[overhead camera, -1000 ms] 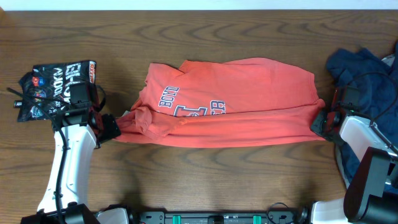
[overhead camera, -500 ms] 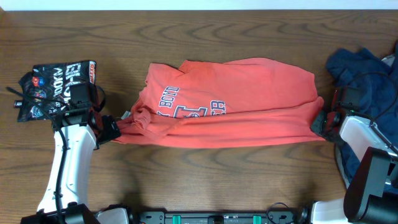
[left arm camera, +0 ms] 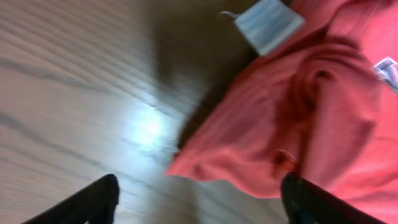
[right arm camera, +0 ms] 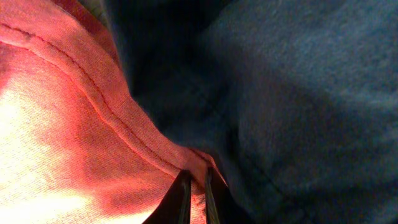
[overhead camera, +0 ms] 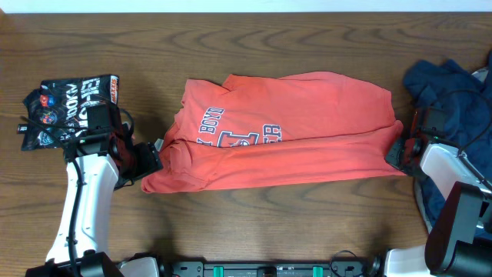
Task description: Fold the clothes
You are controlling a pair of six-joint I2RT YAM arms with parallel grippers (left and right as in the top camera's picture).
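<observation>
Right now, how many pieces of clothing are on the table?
2: the orange-red T-shirt spread across the middle, and a dark blue garment bunched at the right edge; more may be hidden under it.

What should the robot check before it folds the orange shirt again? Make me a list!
1. Is the left gripper free of the shirt? Ok: it is open, with the cloth just ahead of it.
2. Does the right gripper hold the hem? Ok: it is shut on the shirt.
3. Is the shirt flat? Not ok: its left end is bunched and wrinkled.
4. Is the bag out of the way? Ok: it lies apart from the shirt.
5. Is the blue cloth clear of the right grip? Cannot tell: it lies right against the hem.
</observation>
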